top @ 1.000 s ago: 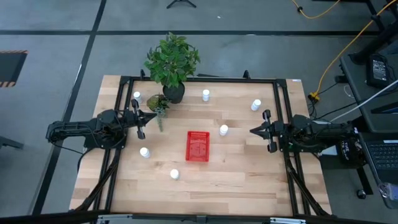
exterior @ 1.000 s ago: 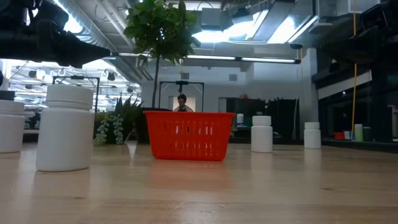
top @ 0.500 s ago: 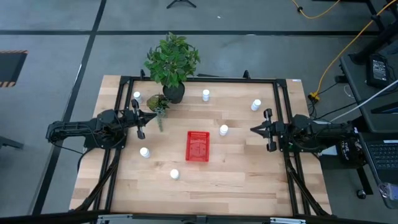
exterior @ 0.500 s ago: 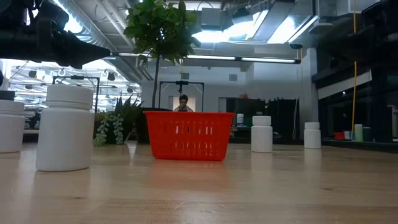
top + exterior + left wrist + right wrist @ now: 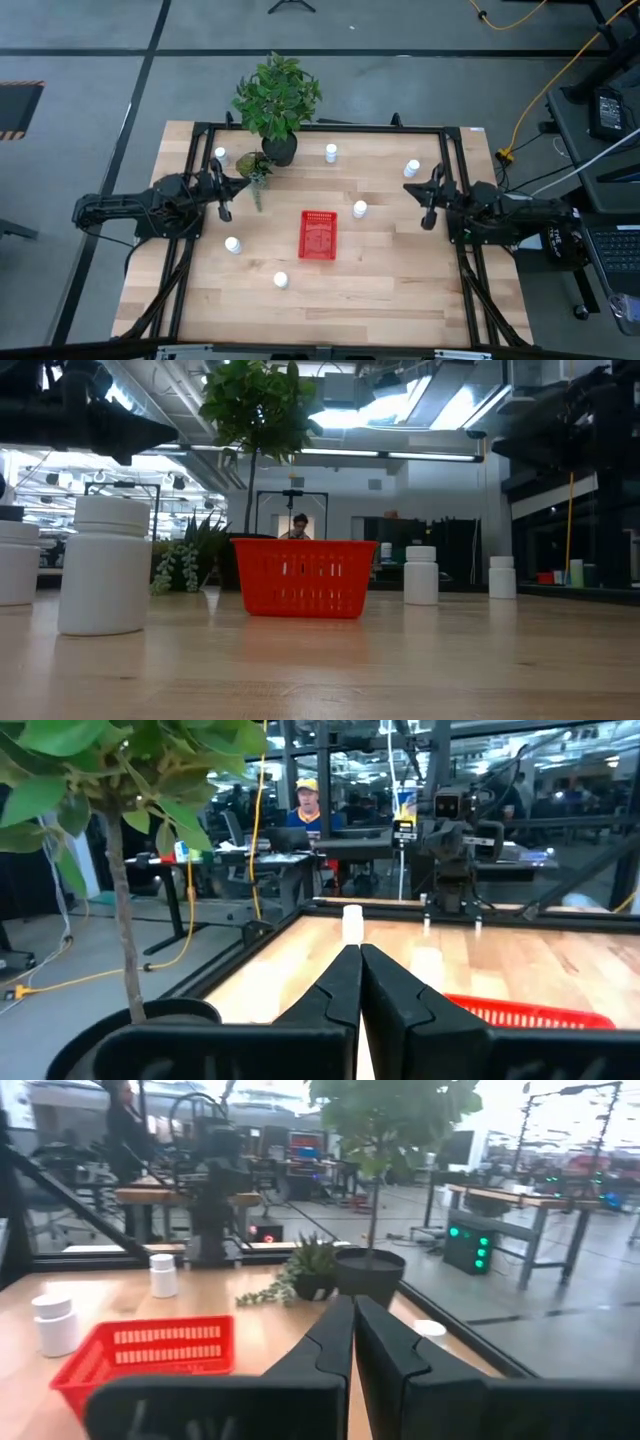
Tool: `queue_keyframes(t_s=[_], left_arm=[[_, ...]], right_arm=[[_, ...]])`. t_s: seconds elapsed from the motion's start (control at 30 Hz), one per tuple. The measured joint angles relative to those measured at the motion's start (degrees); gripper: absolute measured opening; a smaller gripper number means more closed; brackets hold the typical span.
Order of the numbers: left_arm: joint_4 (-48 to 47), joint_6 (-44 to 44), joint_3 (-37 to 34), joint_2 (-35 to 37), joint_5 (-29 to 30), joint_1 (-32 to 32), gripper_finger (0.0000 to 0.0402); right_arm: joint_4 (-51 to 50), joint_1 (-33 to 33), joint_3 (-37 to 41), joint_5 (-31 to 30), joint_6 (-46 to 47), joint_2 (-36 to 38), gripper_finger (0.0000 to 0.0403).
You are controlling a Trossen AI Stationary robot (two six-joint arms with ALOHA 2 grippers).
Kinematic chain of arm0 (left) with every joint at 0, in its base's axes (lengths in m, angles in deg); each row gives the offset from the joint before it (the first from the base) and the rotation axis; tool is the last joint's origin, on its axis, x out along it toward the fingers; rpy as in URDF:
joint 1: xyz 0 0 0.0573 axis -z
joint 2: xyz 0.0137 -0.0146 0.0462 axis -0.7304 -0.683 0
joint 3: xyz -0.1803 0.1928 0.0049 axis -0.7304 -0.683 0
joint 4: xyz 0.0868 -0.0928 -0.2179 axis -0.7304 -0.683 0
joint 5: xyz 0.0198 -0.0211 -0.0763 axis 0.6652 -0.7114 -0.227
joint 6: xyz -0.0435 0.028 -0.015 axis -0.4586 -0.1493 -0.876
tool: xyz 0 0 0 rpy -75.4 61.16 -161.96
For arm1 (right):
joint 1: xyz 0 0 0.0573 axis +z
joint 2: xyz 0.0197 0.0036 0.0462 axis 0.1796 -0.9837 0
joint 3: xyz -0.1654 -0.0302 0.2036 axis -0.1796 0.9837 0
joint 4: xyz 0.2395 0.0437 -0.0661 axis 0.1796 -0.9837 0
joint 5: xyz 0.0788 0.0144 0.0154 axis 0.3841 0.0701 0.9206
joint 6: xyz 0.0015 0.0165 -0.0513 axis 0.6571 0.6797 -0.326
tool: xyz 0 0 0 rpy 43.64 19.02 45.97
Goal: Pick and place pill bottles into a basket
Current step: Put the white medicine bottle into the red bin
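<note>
Grey concrete floor (image 5: 80, 40) surrounds the wooden table (image 5: 380, 270), crossed by a yellow cable (image 5: 560, 75). Behind, bright ceiling lights (image 5: 420, 405) hang over desks (image 5: 225, 850) where a person (image 5: 305, 805) sits.

A tall green plant in a dark pot (image 5: 277, 105) is being displayed near the far edge of the wooden table (image 5: 380, 280). Just beside it, a smaller trailing plant (image 5: 254, 170) is being kept in its own little pot. In the room beyond, a person in a yellow cap (image 5: 307, 805) is being seen behind desks.
</note>
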Motion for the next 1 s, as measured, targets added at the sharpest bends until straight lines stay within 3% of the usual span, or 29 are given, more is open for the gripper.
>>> queue_keyframes(t_s=[0.57, 0.77, 1.0], left_arm=[[4.7, -1.3, 7.9, -23.5, 1.4, -5.7, 0.0003], [7.5, 0.2, 8.7, -26.8, 1.4, -8.0, 0.0003], [7.7, 0.2, 8.7, -26.9, 1.5, -9.1, 0.0004]], right_arm=[[-3.2, -8.4, -14.5, 0.0, 7.4, -24.2, 0.0011], [-18.4, -8.7, -25.2, -2.7, 9.8, -30.7, 0.0008], [-40.7, -8.7, -35.5, -11.2, 25.3, -36.9, 0.0008]])
